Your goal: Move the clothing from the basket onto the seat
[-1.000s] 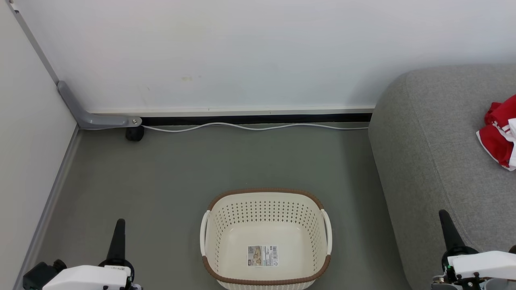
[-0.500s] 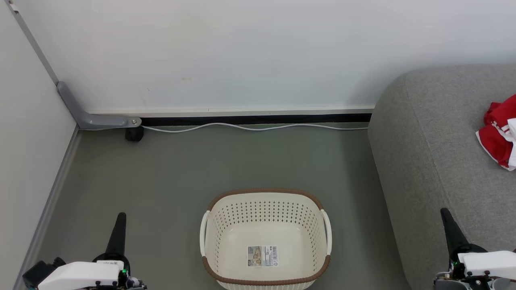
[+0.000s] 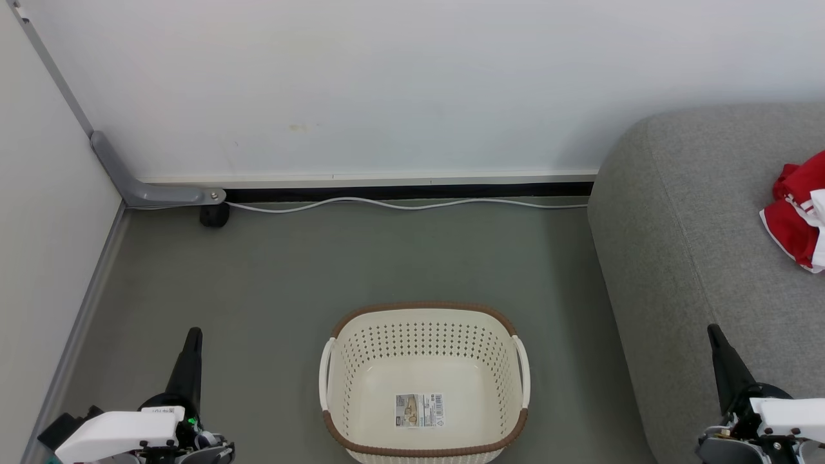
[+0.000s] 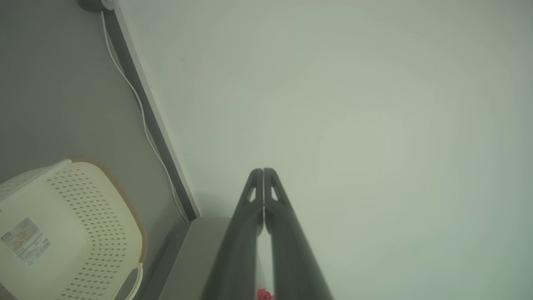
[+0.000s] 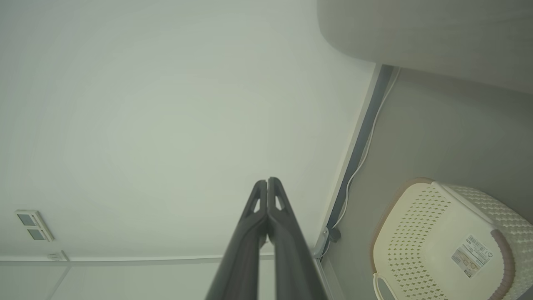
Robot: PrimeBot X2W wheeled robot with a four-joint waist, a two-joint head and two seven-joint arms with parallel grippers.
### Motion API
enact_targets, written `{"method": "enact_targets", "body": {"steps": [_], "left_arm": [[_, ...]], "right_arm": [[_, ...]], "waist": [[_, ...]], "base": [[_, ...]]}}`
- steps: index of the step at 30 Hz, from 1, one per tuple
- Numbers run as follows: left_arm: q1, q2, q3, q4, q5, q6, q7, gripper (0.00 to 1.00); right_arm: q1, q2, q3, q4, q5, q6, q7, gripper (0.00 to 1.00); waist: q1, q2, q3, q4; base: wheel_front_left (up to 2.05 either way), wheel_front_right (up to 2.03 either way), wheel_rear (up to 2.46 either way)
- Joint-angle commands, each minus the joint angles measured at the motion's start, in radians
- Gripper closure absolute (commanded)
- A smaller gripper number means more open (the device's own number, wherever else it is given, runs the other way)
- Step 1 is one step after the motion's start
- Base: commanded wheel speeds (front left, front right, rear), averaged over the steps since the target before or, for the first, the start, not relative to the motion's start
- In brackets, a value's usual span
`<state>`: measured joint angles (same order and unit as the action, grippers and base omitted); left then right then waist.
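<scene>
The clothing (image 3: 799, 219) lies on the seat (image 3: 702, 270) as a crumpled red heap with white stripe trim, at the 3 o'clock edge of my head view. The frame cuts it off there, so I cannot tell whether I am looking at one garment or both. It sits well in from the cushion's rounded edge, which runs from 2 o'clock down to 5 o'clock. The basket (image 3: 422, 306) stands upright on the floor (image 3: 258, 270) at 6 o'clock, well apart from the heap. I can see its bare bottom with just the paper label (image 3: 419, 410) on it and nothing red inside. From that I judge the moving itself done, and the step in hand is to confirm it and park the arms cleanly. The left gripper (image 3: 193, 334) is low at 7 o'clock and the right gripper (image 3: 713, 330) low at 5 o'clock, beside the seat's front edge. Each has its two dark fingers pressed together tip to tip and carries nothing. To do this well I would first turn the head toward 3 o'clock to bring the whole heap into frame and count the pieces. I would move the right arm slowly so its fingers do not drag on the upholstery. I would also steer the left arm wide of the basket's near handle, so the basket is not knocked toward the white cable (image 3: 399, 204) along the wall at 12 o'clock.
</scene>
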<state>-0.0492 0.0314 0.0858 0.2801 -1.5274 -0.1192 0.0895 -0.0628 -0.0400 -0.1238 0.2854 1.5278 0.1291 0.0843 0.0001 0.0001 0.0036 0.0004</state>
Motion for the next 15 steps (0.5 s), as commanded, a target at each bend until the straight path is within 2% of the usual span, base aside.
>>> {"method": "enact_targets", "body": {"steps": [1, 5, 15], "left_arm": [[-0.054, 0.018, 0.027, -0.032, -0.036, -0.010, 0.012, 1.00], [-0.059, 0.019, 0.028, -0.035, -0.081, -0.012, 0.024, 1.00], [-0.059, 0.019, 0.028, -0.035, -0.081, -0.012, 0.024, 1.00]], "right_arm": [[-0.044, -0.011, 0.014, -0.037, 0.036, 0.002, 0.017, 1.00], [-0.045, -0.010, 0.010, -0.041, 0.081, 0.002, 0.029, 1.00], [-0.045, -0.010, 0.010, -0.041, 0.081, 0.002, 0.029, 1.00]], "waist": [[-0.0001, -0.0001, 0.000, 0.000], [-0.0001, -0.0001, 0.000, 0.000], [-0.0001, -0.0001, 0.000, 0.000]], "base": [[0.00, 0.00, 0.00], [0.00, 0.00, 0.00], [0.00, 0.00, 0.00]]}}
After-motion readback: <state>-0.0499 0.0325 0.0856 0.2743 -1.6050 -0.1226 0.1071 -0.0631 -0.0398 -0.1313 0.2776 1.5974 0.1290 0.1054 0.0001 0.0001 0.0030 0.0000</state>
